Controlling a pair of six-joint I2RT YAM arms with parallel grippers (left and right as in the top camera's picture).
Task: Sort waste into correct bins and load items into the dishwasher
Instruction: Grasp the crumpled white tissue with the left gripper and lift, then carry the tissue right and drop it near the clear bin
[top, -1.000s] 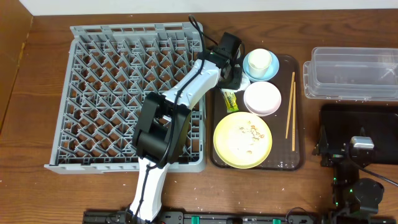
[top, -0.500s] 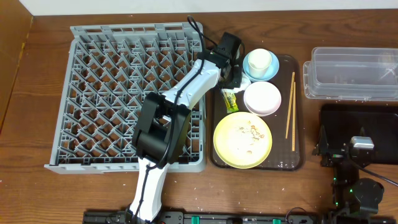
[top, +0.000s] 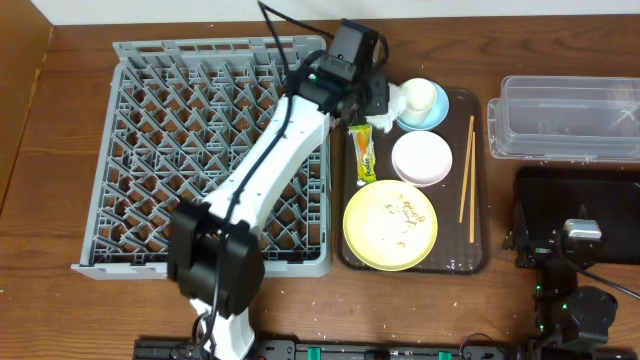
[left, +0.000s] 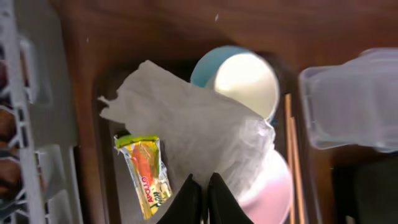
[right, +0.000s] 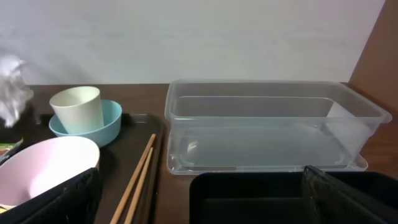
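The left gripper (left: 202, 184) has its fingers pressed together on a corner of the paper wad (left: 193, 127). The wad is held over the upper left corner of the brown tray (top: 478, 240), just beside the blue bowl (top: 436, 117).

In the left wrist view the spread paper hides most of the blue bowl, part of the cup (left: 247, 84) standing in it, and the upper edge of the pink bowl (left: 273, 186). From above, the left arm (top: 270, 170) crosses the dish rack (top: 160, 150) and covers a diagonal band of its pegs.

The right gripper (right: 199, 190) shows only as two dark fingers cut off at the bottom corners of its own view, spread wide with nothing between them. From above it is hard to pick out against the black tray (top: 590, 195).

The wrapper (top: 363, 152) lies flat on the brown tray along its left side, between the dish rack's edge and the pink bowl. It carries red lettering, probably a brand name, that reads "APOLLO".

The plate (top: 390, 240), with crumbs (top: 400, 212) on it, fills the tray's lower half. The chopsticks (top: 466, 170) lie along the tray's right side.

A strip of bare table (top: 30, 200) separates the brown tray from the clear tub (top: 570, 118). The black tray sits just below the tub.
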